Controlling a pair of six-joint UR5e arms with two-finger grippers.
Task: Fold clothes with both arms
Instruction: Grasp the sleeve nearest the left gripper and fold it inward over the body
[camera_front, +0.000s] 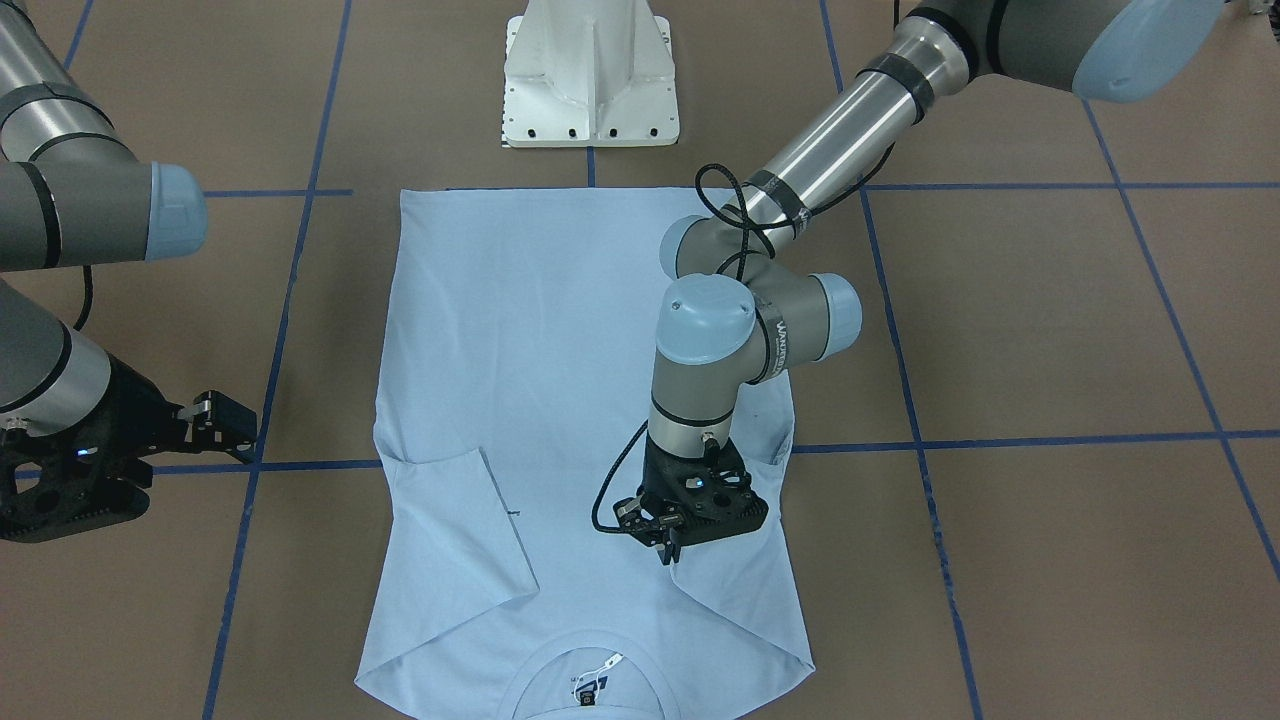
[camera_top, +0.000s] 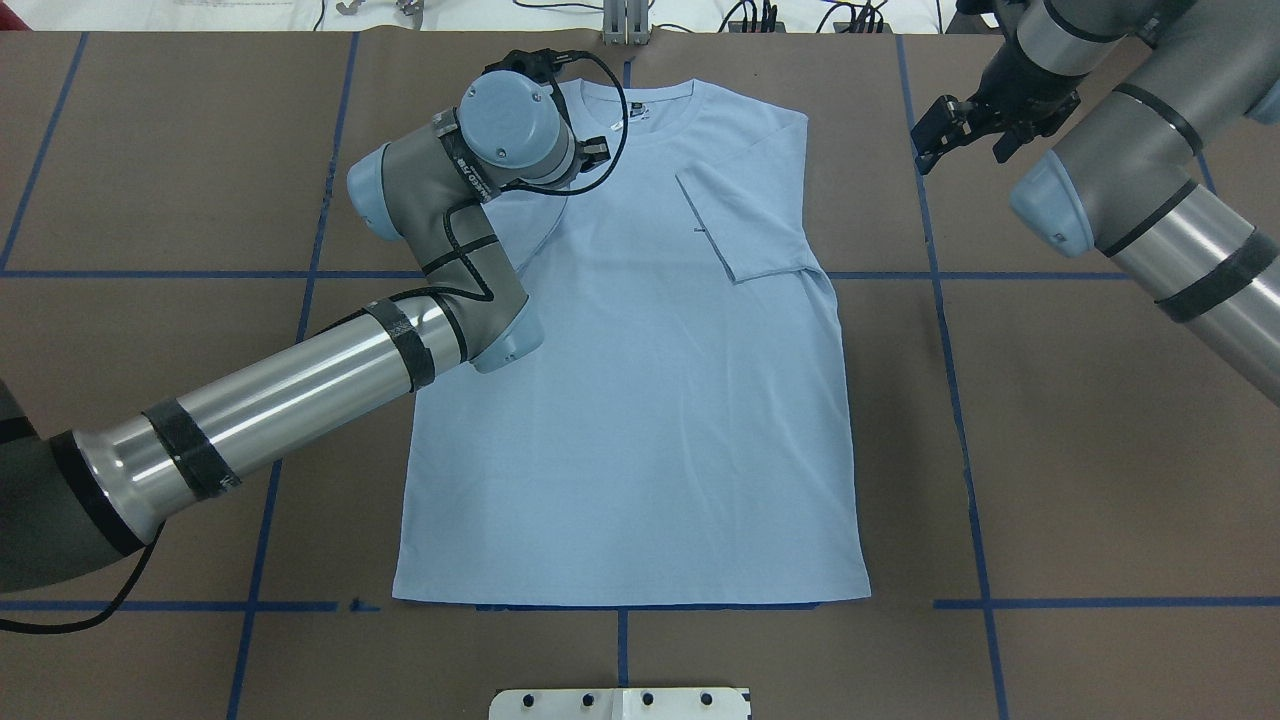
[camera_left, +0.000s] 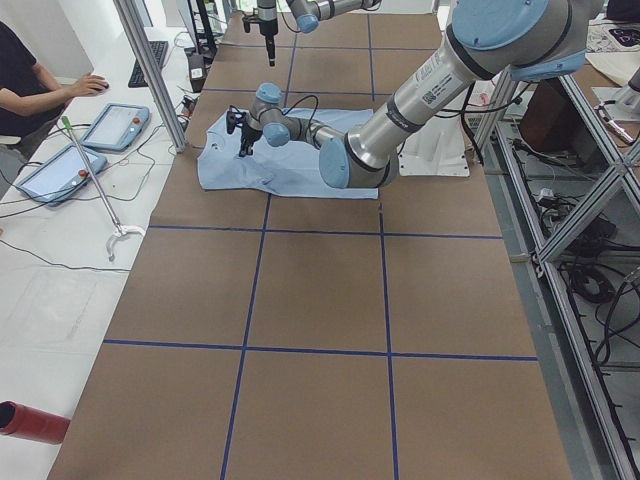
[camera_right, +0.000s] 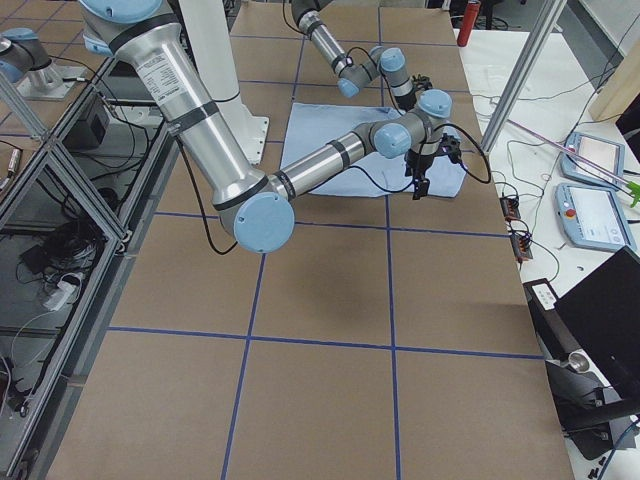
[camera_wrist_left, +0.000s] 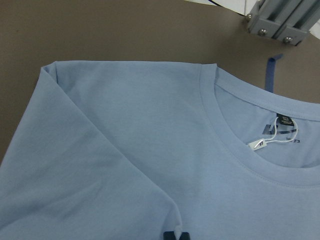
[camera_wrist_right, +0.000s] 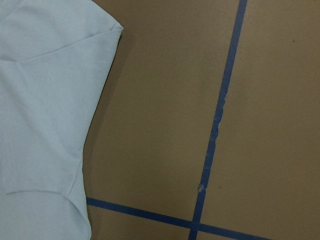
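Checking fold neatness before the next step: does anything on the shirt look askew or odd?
Nothing serious. The light blue short-sleeved T-shirt lies flat and square on the table. Only the small white tag lies askew against the collar rim, and the sleeve bunches slightly where the left gripper pinches it.

One fixed camera looks steeply down from across the table (camera_front: 1050, 330), facing the white pedestal (camera_front: 590, 80) at the view's top; another looks down from behind the robot. Two side cameras look along the table from either end, farther off. Each wrist camera looks down from close. All six views share the T-shirt (camera_front: 520, 330).
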